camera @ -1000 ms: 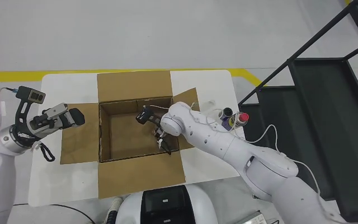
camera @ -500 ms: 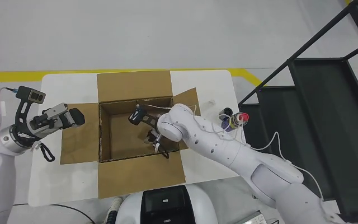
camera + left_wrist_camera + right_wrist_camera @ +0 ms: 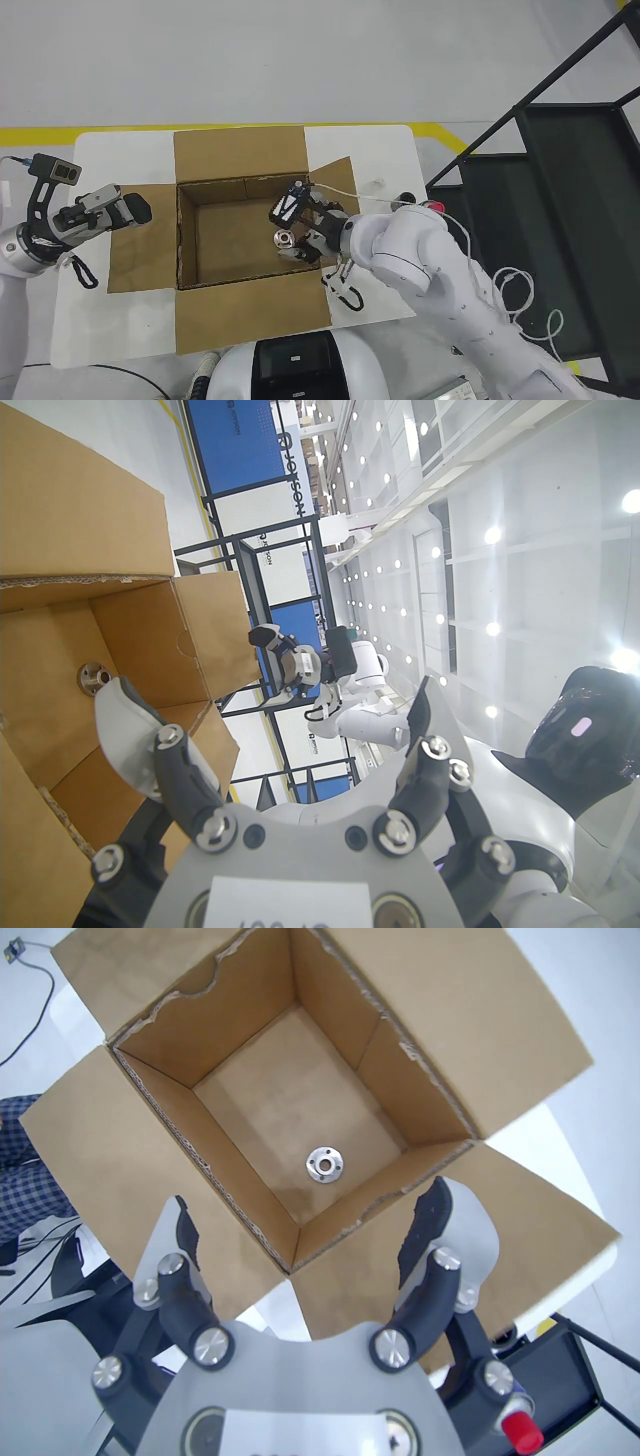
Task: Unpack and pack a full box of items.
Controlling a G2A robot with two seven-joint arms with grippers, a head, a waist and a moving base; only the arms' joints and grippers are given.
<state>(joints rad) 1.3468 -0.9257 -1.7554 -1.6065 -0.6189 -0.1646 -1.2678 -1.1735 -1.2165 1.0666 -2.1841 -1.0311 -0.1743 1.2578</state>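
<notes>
- White table (image 3: 120,150): carries the box in the middle, with a red-capped can (image 3: 433,207) standing near its right edge.
- Cardboard box (image 3: 240,152): upright and open at the top. All four flaps are folded outward, the left and near ones lying flat over the tabletop.
- Right gripper (image 3: 308,1200): hangs above the right part of the box opening, pointing down into it. Its fingers are spread wide with nothing between them.
- Left gripper (image 3: 265,690): hovers over the box's left flap, outside the opening. Its fingers are also spread wide and hold nothing.
- Round metal flange (image 3: 325,1165): lies flat on the box floor, right of the middle, apart from the walls. It sits below the right gripper and is not touched by it.
</notes>
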